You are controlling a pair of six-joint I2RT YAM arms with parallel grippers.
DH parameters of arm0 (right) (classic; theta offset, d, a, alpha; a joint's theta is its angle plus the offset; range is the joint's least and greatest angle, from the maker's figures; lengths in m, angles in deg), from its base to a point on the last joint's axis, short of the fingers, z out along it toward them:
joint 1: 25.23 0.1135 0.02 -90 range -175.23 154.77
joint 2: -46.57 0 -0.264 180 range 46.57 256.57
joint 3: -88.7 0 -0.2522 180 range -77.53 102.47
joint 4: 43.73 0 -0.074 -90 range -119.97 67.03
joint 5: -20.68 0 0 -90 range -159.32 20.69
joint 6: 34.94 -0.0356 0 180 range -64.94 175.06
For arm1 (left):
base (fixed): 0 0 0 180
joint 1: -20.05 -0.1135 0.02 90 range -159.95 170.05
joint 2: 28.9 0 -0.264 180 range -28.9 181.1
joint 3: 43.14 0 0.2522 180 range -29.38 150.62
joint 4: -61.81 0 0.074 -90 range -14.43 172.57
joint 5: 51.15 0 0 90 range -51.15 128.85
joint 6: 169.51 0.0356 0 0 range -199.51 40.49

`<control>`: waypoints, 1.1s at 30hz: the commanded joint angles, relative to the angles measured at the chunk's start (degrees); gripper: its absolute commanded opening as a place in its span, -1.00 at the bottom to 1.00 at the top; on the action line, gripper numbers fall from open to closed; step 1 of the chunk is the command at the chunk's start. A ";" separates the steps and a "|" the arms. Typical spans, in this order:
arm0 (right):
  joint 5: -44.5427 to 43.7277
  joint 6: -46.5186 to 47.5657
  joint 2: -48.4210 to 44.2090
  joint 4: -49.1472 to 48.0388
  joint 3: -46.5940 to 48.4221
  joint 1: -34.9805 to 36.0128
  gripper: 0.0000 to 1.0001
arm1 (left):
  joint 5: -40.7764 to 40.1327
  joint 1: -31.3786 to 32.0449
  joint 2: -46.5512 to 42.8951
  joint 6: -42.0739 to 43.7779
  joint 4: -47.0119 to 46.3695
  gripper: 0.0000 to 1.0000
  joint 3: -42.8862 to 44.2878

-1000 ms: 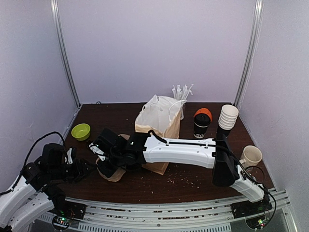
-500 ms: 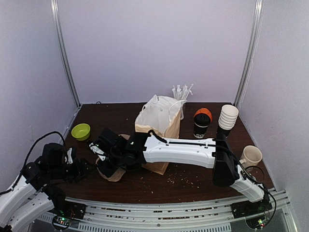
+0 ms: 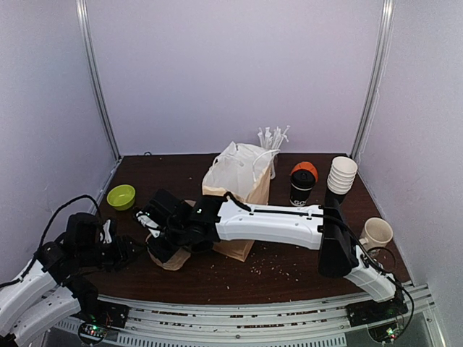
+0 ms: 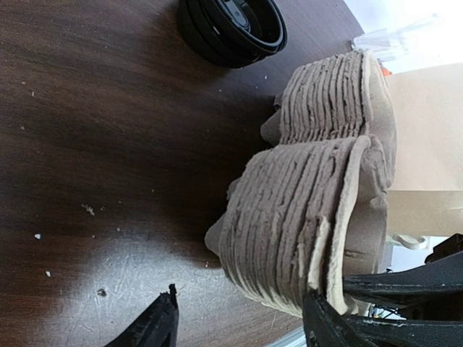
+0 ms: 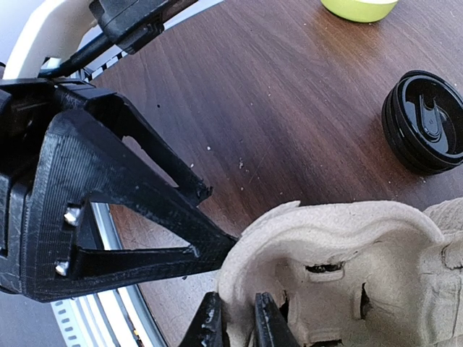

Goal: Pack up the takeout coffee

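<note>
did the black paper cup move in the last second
No. The black paper cup with a black top stays put between the brown paper bag and the stack of white cups.

I see a dark brown wooden bench (image 3: 181, 170), boxed in by plain pale lilac walls (image 3: 239, 72) at its back, left and right. Metal posts (image 3: 98, 79) rise from its far corners. A slotted rail (image 3: 239, 311) runs along its near edge.
</note>
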 commanded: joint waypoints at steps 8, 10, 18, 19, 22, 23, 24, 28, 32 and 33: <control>2.80 -2.79 -4.39 -1.42 0.31 0.16 -0.74 | 0.62 -0.45 0.81 1.03 -4.25 0.22 -1.39; 3.04 -3.15 -4.58 -1.64 0.41 0.01 -0.71 | 0.55 -0.40 0.91 1.18 -4.35 0.22 -1.47; 3.26 -3.70 -5.34 -1.87 0.41 -0.03 -0.72 | 0.53 -0.40 1.42 1.35 -4.51 0.22 -1.39; 3.33 -3.74 -5.38 -1.95 0.41 -0.02 -0.73 | 0.54 -0.40 1.50 1.40 -4.55 0.22 -1.39; 3.59 -3.95 -5.56 -2.05 0.41 -0.18 -0.74 | 0.50 -0.41 1.49 1.43 -4.55 0.22 -1.39; 3.62 -4.04 -5.65 -2.05 0.41 -0.18 -0.73 | 0.45 -0.39 1.60 1.49 -4.56 0.22 -1.39; 3.69 -4.09 -5.71 -2.11 0.41 -0.20 -0.73 | 0.38 -0.37 1.59 1.52 -4.50 0.22 -1.39; 4.06 -4.61 -5.96 -2.31 0.41 -0.28 -0.64 | 0.28 -0.45 1.61 1.52 -4.55 0.22 -1.39; 3.77 -4.83 -6.37 -2.50 0.41 -0.40 -0.63 | 0.22 -0.38 1.76 1.60 -4.56 0.22 -1.39; 3.67 -4.92 -6.47 -2.62 0.46 -0.37 -0.63 | 0.19 -0.37 1.83 1.59 -4.56 0.22 -1.39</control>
